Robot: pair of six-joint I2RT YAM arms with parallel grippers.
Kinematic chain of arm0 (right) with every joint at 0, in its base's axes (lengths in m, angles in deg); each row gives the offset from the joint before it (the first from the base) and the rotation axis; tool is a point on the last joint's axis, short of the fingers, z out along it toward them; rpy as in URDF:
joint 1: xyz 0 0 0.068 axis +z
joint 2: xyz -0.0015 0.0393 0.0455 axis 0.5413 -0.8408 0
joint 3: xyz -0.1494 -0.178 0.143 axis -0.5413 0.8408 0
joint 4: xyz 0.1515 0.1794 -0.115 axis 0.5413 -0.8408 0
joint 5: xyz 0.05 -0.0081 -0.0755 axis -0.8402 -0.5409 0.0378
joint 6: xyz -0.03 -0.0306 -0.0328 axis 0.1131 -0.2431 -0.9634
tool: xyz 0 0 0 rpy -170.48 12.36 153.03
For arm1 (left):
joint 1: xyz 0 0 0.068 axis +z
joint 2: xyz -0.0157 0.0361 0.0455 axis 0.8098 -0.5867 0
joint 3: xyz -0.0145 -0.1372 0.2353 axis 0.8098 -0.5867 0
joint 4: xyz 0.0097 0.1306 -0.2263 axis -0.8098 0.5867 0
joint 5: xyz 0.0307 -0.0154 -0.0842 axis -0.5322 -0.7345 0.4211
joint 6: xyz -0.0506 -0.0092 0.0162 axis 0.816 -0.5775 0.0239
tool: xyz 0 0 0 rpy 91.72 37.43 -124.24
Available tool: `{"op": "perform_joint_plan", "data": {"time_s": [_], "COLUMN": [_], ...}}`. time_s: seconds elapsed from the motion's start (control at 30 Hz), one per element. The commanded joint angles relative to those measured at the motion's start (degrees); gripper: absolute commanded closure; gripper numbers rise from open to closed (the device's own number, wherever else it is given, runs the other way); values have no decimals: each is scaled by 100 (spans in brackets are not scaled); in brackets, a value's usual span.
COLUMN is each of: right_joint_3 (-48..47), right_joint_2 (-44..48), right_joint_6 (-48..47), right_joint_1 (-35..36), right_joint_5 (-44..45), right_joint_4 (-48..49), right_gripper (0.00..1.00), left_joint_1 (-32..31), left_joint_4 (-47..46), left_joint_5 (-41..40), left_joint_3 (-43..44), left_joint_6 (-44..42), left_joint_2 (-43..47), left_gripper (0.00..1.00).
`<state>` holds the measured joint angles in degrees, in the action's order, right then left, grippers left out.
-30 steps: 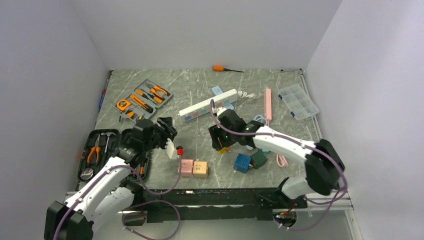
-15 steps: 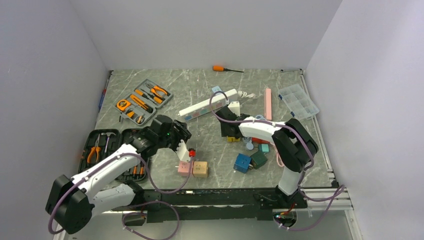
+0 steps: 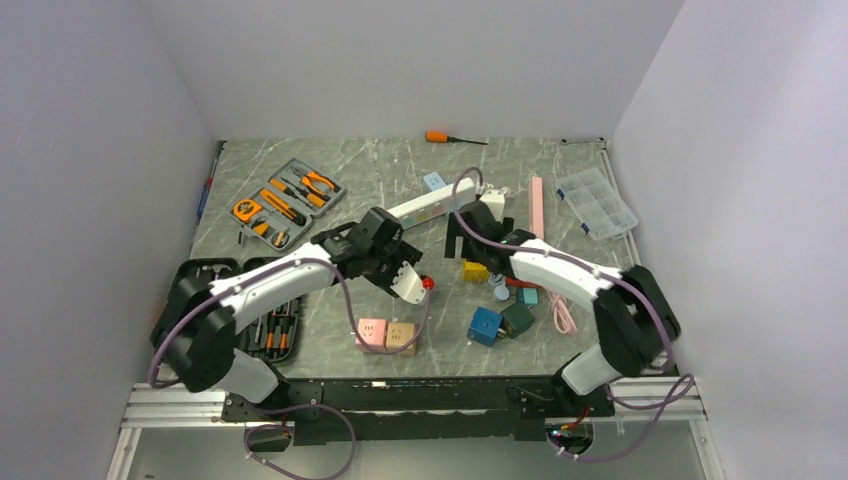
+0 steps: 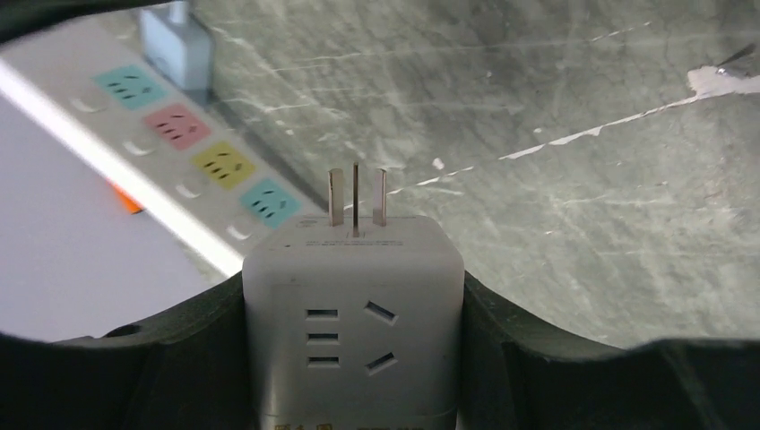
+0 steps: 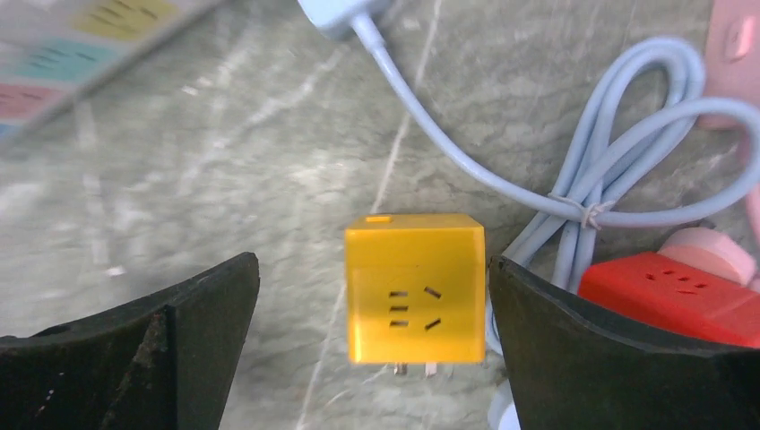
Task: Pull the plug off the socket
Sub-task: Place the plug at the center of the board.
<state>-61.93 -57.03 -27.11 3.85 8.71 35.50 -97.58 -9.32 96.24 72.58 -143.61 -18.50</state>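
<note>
My left gripper [image 3: 403, 277] is shut on a white cube plug [image 3: 409, 286] and holds it in the air over the middle of the table. In the left wrist view the cube [image 4: 354, 322] sits between the jaws with its three bare prongs pointing ahead. The white power strip [image 3: 430, 204] with coloured sockets lies beyond it [image 4: 179, 170], and a pale blue strip lies under its far part. My right gripper [image 3: 468, 252] is open. A yellow cube plug [image 5: 415, 287] lies on the table between its spread fingers [image 5: 193, 331], touching neither.
A pale blue cable [image 5: 574, 179] and a red cube [image 5: 672, 287] lie right of the yellow one. Pink and beige cubes [image 3: 386, 335] sit near the front edge, blue and green cubes [image 3: 500, 322] to their right. Tool cases [image 3: 288, 200] are at the left, a clear organiser [image 3: 596, 203] at the back right.
My left arm has swung right with the white cube in it. My right gripper has moved back toward the power strip, and the yellow cube now lies under it.
</note>
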Motion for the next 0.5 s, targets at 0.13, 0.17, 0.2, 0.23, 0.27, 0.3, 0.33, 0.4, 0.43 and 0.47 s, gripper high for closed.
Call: {"op": "perform_joint_plan", "data": {"time_s": [0.13,0.17,0.2,0.23,0.27,0.3,0.33,0.4,0.43,0.47], "right_joint_3": [-266,-181,-109,-44,13,58,82,83,87,97], "right_joint_2": [2250,2472,2659,2807,2935,3008,3056,3065,3059,3067], "right_joint_6": [-109,-121,-106,-82,-40,19,75,122,139,158], "right_joint_1": [-161,-193,-244,-288,-327,-359,-387,-426,-452,-483], "right_joint_5": [746,938,1070,1132,1149,1143,1136,1166,1211,1247], "right_joint_4": [-440,-470,-508,-540,-562,-593,-618,-712,-747,-766], "right_gripper": [0,0,0,0,0,0,0,0,0,0], "left_joint_1": [45,73,86,81,71,56,16,-52,-99,-134], "left_joint_4": [1114,1455,1725,1938,2065,2173,2264,2567,2666,2714], "left_joint_5": [591,689,705,724,758,807,823,918,991,993], "left_joint_3": [1988,2411,2767,3101,3350,3600,3834,4256,4382,4434], "left_joint_6": [2117,2370,2575,2757,2906,3018,3107,3193,3233,3283], "left_joint_2": [-1726,-2066,-2388,-2687,-2921,-3157,-3361,-3728,-3841,-3911], "left_gripper": [100,100,100,100,100,100,100,100,100,98]}}
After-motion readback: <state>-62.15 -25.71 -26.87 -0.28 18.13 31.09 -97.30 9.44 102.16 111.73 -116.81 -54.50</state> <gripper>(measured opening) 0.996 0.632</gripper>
